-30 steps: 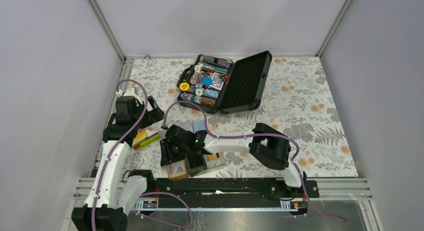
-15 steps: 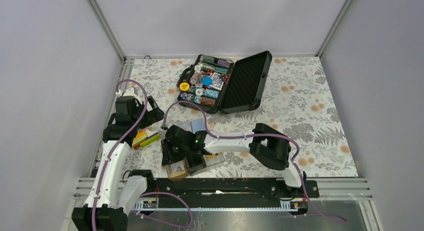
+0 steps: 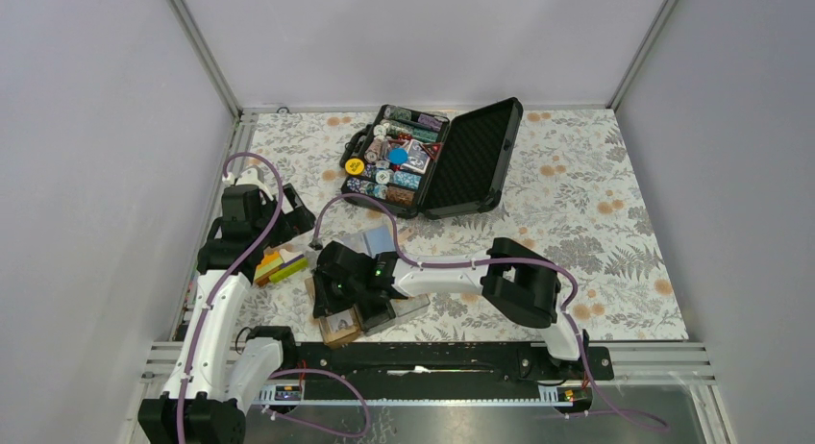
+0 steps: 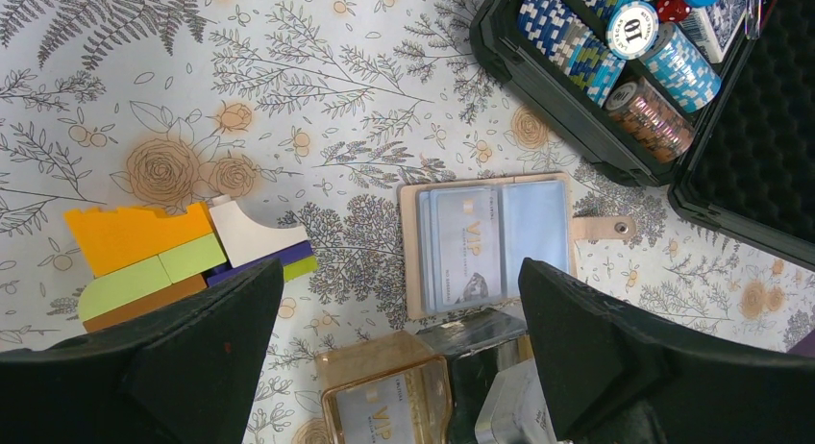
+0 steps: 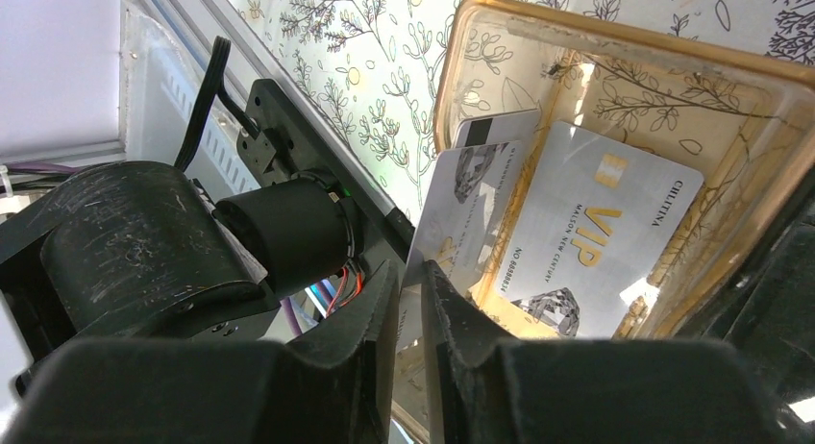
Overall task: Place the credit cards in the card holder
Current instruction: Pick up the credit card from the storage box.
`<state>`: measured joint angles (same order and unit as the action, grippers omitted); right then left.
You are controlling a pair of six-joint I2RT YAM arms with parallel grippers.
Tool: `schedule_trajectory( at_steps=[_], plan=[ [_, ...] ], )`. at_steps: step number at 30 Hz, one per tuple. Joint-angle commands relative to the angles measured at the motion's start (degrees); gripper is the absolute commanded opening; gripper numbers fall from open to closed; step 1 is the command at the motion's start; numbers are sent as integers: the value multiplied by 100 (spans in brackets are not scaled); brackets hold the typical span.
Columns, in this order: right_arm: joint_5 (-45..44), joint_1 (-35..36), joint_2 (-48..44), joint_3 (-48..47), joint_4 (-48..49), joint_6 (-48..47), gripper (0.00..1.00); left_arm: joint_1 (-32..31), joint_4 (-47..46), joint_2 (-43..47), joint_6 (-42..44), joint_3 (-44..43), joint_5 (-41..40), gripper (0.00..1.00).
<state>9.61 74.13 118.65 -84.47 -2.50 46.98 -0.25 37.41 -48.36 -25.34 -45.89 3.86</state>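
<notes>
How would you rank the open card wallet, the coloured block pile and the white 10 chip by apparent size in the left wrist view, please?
Open card wallet and coloured block pile: largest, too alike to rank.
White 10 chip: clearly smallest.

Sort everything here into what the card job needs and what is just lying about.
Job: clear acrylic three-compartment card holder; pale plastic VIP card lying in its amber compartment; second pale card pinched in the right tool; beige snap wallet, a VIP card in its sleeve.
Lying about: open black case of poker chips; stack of coloured blocks.
</notes>
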Motion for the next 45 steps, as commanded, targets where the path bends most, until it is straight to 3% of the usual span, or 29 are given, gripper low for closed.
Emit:
schedule_trajectory(
  at_steps=[1,15,21,36,40,42,45],
  plan=[
    [-58,146,-440,-73,285,-110,19,16,-215,90,3,25,80,99],
    [-929,157,-590,-250,-745,-348,8,16,-217,81,-6,27,72,99],
    [-1712,198,-720,-381,-1205,-616,1,16,-212,96,-6,27,48,99],
    [-2682,-21,-2141,37,-1553,-1386,0,16,-603,751,165,174,243,99],
    [-1856,-871,-2627,604,-1152,-1518,0,16,-886,1154,112,348,1055,99],
    [-1344,-1346,-2927,1021,-604,-1560,0,16,-1207,1305,-19,489,1881,99],
    [100,-2088,-3381,1596,408,-1384,0,17,-1769,1340,-350,688,3164,99]
  ],
)
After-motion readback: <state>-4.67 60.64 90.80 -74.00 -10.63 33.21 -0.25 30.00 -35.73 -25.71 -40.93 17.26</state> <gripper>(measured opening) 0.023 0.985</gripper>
